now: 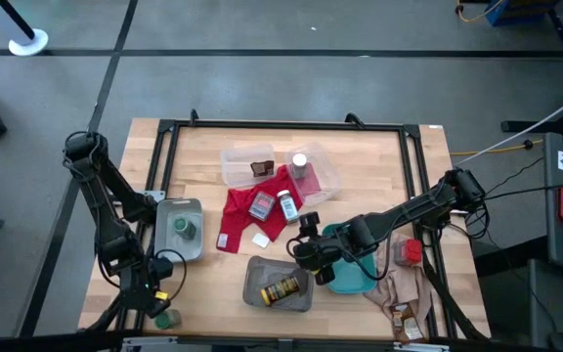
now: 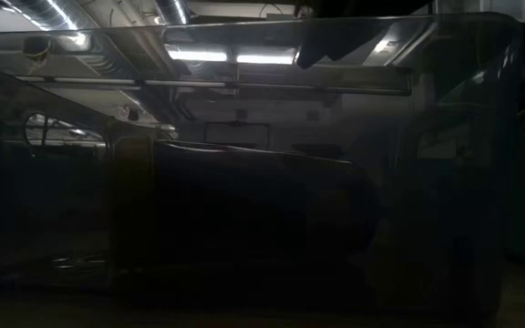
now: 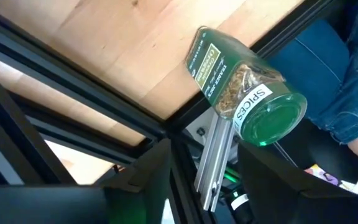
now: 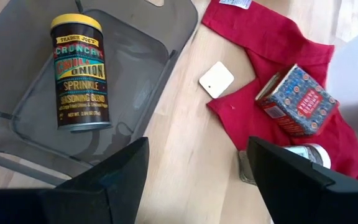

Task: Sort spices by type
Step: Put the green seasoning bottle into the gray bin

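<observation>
My left gripper (image 1: 157, 296) (image 3: 197, 186) is open just short of a green-lidded jar (image 1: 167, 318) (image 3: 241, 87), which stands upright at the table's near-left edge. Another green-lidded jar (image 1: 184, 230) stands in the left grey tray (image 1: 168, 209). My right gripper (image 1: 306, 250) (image 4: 194, 180) is open over bare wood between the near grey tray (image 1: 257, 266) (image 4: 154, 37) and the red cloth (image 1: 238, 223) (image 4: 272, 43). The yellow-labelled jar (image 1: 281, 290) (image 4: 79, 71) lies in that tray. A patterned tin (image 1: 260, 205) (image 4: 297, 99) and a white-capped bottle (image 1: 287, 205) (image 4: 291, 155) lie on the red cloth.
Two clear trays (image 1: 238, 176) at the far middle hold a dark packet (image 1: 261, 168) and a bottle (image 1: 299, 166). A teal tray (image 1: 352, 284) lies under my right arm. The beige cloth (image 1: 399, 288) carries a red tin (image 1: 411, 252) and a packet (image 1: 404, 315). A white tag (image 4: 216, 79) lies by the red cloth.
</observation>
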Controlling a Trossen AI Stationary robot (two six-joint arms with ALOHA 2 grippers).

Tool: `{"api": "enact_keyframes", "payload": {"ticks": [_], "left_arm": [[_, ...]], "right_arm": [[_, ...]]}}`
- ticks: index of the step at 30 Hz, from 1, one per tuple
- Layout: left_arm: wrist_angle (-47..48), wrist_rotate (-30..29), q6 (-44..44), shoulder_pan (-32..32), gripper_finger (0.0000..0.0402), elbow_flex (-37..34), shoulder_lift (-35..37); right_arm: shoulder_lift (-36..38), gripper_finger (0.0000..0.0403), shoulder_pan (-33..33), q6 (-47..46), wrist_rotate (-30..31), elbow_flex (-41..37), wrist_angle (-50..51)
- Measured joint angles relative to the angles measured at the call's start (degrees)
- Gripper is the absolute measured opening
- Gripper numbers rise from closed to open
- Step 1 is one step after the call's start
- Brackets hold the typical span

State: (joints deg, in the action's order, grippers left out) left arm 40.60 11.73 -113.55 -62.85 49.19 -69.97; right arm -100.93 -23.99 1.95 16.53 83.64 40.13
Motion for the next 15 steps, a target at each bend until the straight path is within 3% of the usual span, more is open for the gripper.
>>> {"api": "enact_keyframes", "payload": {"ticks": [7, 15], "left_arm": [[0.5, 0.1, 0.2, 0.0, 0.023, 0.0, 0.0], [0.5, 0.1, 1.2, 0.0, 0.0231, 0.0, 0.0]], "right_arm": [[5.1, 0.0271, -0.1, -3.3, 1.0, 0.0, 6.9], [13.2, 0.0271, -0.1, -8.4, 7.8, -0.8, 17.4]]}}
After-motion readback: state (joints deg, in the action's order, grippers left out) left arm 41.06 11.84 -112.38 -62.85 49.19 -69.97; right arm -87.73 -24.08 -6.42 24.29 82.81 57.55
